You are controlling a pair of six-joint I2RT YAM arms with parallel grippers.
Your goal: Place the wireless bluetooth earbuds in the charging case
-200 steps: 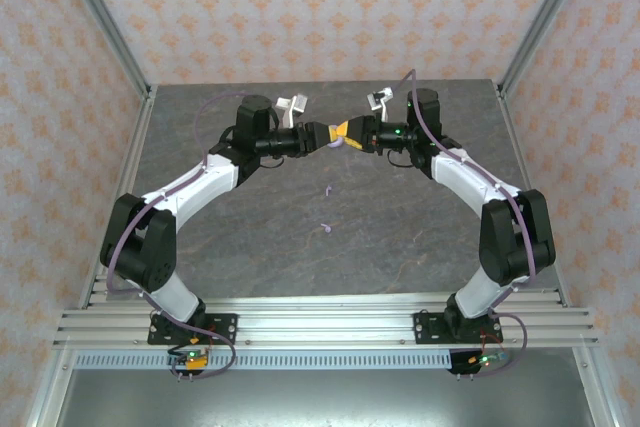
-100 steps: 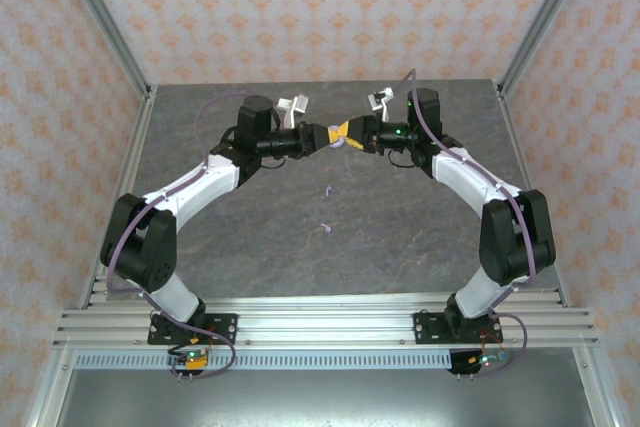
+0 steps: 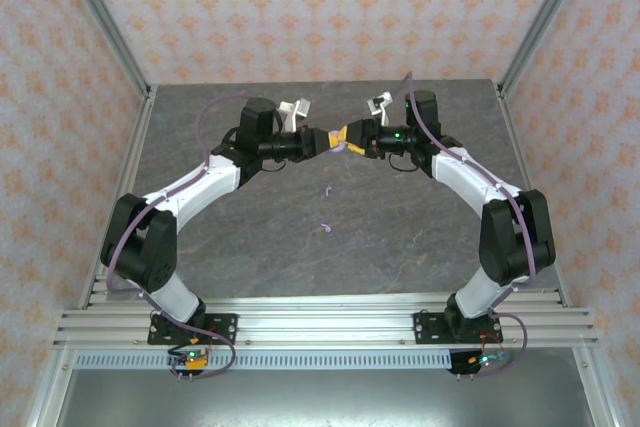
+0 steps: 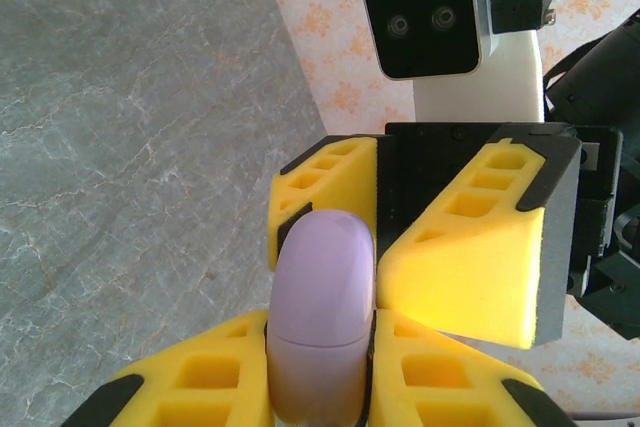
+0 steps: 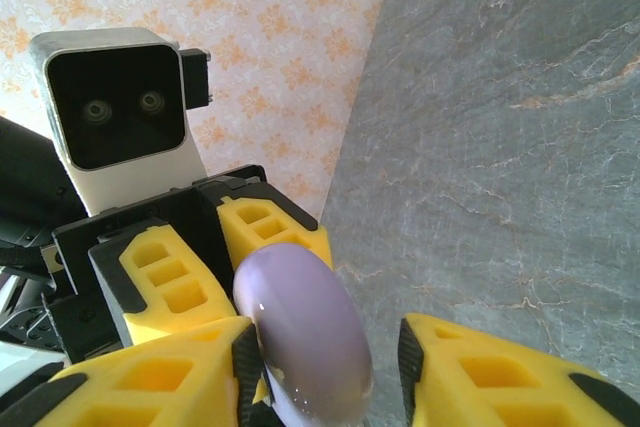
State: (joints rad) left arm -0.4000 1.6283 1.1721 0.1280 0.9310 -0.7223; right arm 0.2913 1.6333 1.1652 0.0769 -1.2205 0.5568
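Right gripper [image 5: 325, 347] has spread wider than a second ago, loosening off the closed lavender charging case [image 4: 320, 317], contents hidden, which the left gripper [image 4: 318, 367] pinches. Both arms meet raised above the table's [image 3: 420, 237] far middle. Two lavender earbuds [image 3: 328, 190] lie mid-table.

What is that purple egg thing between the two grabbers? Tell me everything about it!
It is a lavender charging case, rounded like a pebble, smooth and shiny like plastic. A thin seam runs around it, and its lid looks shut. It is held up off the table, between the two arms. The left gripper squeezes it on both sides with its yellow fingers. The right gripper is open around the other end, with a gap beside one finger.
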